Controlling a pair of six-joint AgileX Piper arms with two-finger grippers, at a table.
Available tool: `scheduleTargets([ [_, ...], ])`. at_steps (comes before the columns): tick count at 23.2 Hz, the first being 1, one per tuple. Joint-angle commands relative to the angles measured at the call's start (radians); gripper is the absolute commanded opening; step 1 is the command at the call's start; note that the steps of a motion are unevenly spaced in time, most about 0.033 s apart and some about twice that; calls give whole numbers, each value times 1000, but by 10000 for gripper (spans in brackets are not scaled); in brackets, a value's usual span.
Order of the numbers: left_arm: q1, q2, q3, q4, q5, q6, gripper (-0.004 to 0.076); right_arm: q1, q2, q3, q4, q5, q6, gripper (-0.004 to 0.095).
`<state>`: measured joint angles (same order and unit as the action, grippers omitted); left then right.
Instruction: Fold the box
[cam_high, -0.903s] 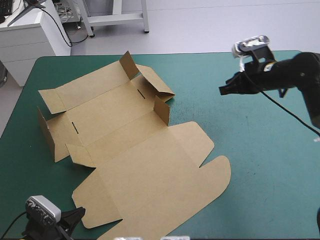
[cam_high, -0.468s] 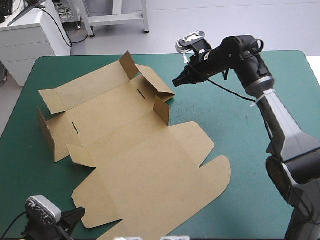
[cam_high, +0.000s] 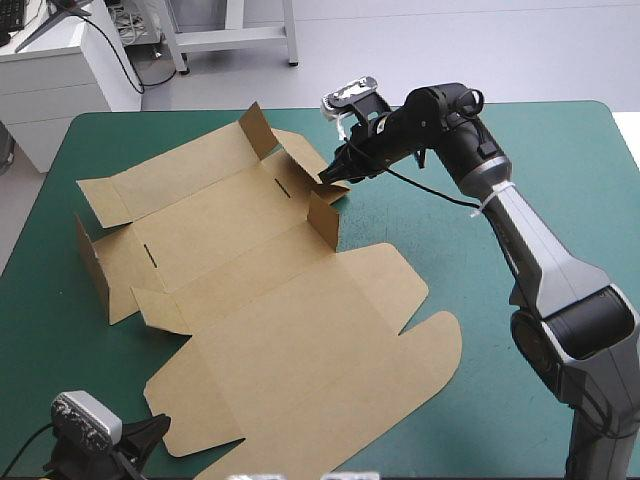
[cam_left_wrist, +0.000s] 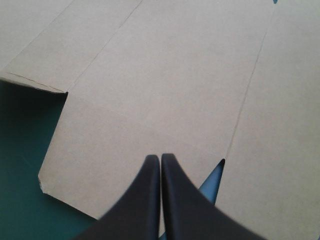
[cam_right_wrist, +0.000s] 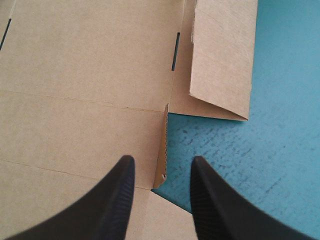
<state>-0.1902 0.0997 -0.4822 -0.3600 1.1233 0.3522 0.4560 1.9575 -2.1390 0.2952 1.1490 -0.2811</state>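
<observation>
No legible text — none at all.

Pale grey floor (cam_high: 450, 50) lies beyond the teal-green tabletop (cam_high: 500, 420); a white cabinet (cam_high: 50, 80) and white frame legs (cam_high: 289, 30) stand there.

Box (cam_high: 270, 330): brown board, matt, paper-faced, smooth, with faint scored creases. The cut edge of the raised flap (cam_right_wrist: 162, 145) by the right gripper (cam_right_wrist: 161, 161) shows corrugated fluting. Teal-green cover (cam_high: 500, 300) — matt, finely grained, speckled with dark scuffs just right of the box. Right gripper's fingers (cam_right_wrist: 112, 200): black, matt, fine ribbed texture. Left gripper (cam_left_wrist: 160, 158) fingers (cam_left_wrist: 142, 200): black, smoother, soft sheen. Right arm (cam_high: 545, 270) — grey shells satin, black shells slightly glossy, plastic by the look.
</observation>
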Motion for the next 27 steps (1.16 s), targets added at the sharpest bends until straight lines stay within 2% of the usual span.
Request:
scheduleTargets([
  [1,0,13,-22,-21,-57,-10,-8,12,-18,-34,13,-40,-63,509],
  [4,0,13,-22,-21,-57,-10,-8,12,17,-34,49,-48,-113,554],
  [9,0,13,-22,-21,-57,-10,-8,12,82,-34,39,-62,-112,554],
  [14,0,13,-22,-21,-57,-10,-8,12,132,-34,34,-31,-112,554],
  [16,0,13,-22,-21,-57,-10,-8,12,168,-34,47,2,-112,554],
  [21,0,13,-22,-21,-57,-10,-8,12,208,-34,88,5,-150,553],
  [24,0,13,-22,-21,-57,-10,-8,12,211,-34,94,-10,-150,485],
  [27,0,13,-22,-21,-57,-10,-8,12,211,-34,94,-22,-150,291],
])
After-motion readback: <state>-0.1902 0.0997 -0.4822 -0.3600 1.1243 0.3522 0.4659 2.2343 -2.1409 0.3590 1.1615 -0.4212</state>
